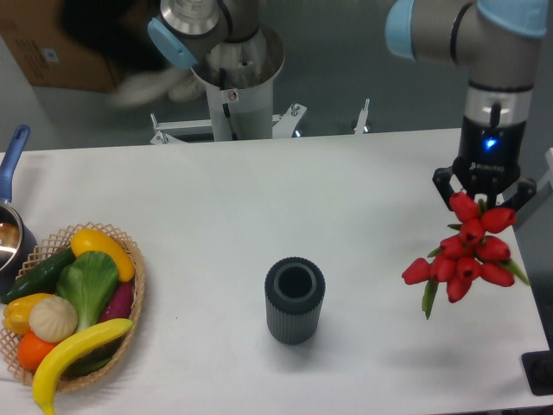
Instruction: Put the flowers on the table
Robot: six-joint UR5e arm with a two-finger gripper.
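Nowhere could any writing be read. At the right side of the white table (216, 207), the gripper (484, 201) was closed on the bunch of red flowers (467, 255), which hung below the fingers over the tabletop; whether the blooms touched the surface could not be told. A dark ribbed vase (295, 300) stood upright near the front centre, well apart from them. A wicker basket (130, 298) of plastic fruit and vegetables sat at the left, beside a blue-handled pot (12, 220). Behind the table rose the arm's white pedestal (238, 91).
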